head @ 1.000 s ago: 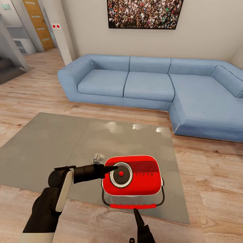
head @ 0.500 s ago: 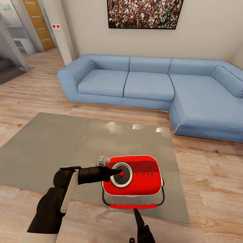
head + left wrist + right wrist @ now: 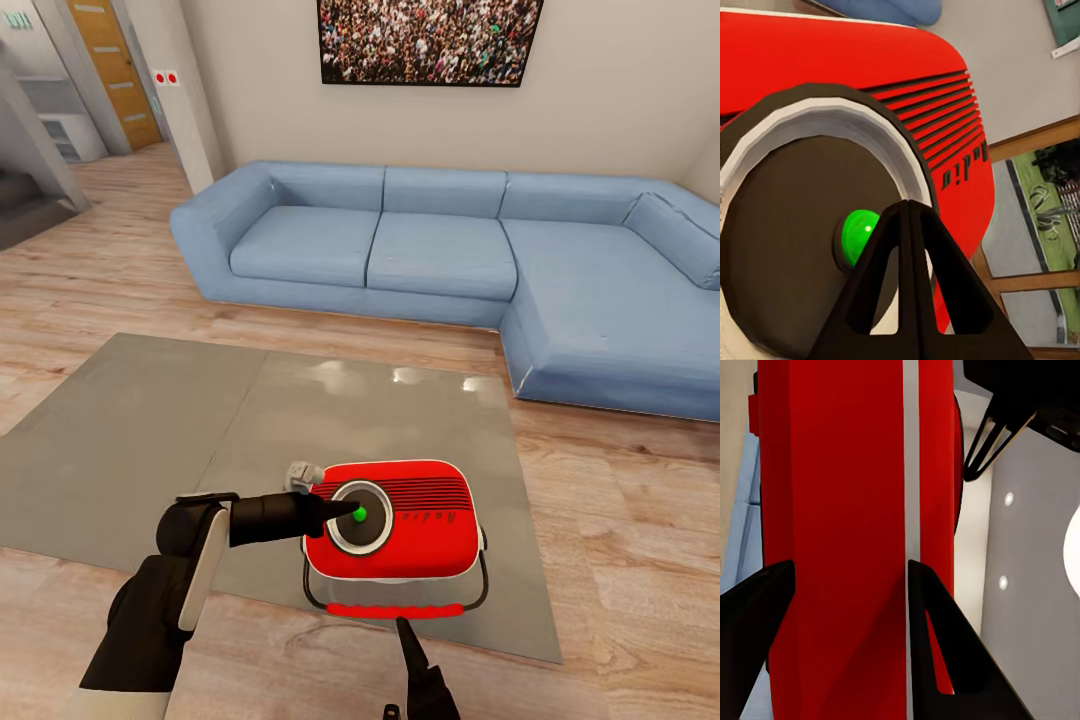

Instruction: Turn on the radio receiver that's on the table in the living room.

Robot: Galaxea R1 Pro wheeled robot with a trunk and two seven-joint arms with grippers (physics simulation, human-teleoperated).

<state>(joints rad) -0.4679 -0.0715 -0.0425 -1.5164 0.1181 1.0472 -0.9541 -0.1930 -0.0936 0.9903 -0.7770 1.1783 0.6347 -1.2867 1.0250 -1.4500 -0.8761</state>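
One radio, green at the dial's centre

One radio receiver [image 3: 390, 520] is held by the right gripper in the air above the table [image 3: 130, 440], over the right-hand panel of its glossy grey top, at about 6 o'clock in the head view. Its red body carries a ribbed grille and small script lettering, and its round black-and-silver dial [image 3: 358, 516] has a bright green centre [image 3: 359, 514]. A thin dark wire handle with a red bar [image 3: 395, 609] hangs off the front of the box, over the table's edge.

From 9 o'clock the left gripper [image 3: 345, 512] reaches in level, its fingers pressed together into one dark point whose tip rests at the green centre. In the left wrist view the joined fingertips [image 3: 907, 225] form a narrow wedge just beside the green button [image 3: 859, 234], with the silver ring and the red grille [image 3: 945, 112] spreading out behind.

At 6 o'clock the right gripper [image 3: 405, 632] pokes up from the bottom of the head view, just below the handle bar. In the right wrist view its two dark fingers [image 3: 937, 637] stand spread either side of the radio's red casing with its white band [image 3: 912, 472]; the left gripper's point [image 3: 990, 439] shows beyond it.

Behind the radio at 11 o'clock shows something small and pale, too small to name. Further out, at 12 to 3 o'clock, stands the blue corner sofa [image 3: 450, 250] on light wood floor [image 3: 640, 560], with a framed crowd photo [image 3: 430, 40] on the wall above and a wooden door [image 3: 115, 70] at 10 o'clock.
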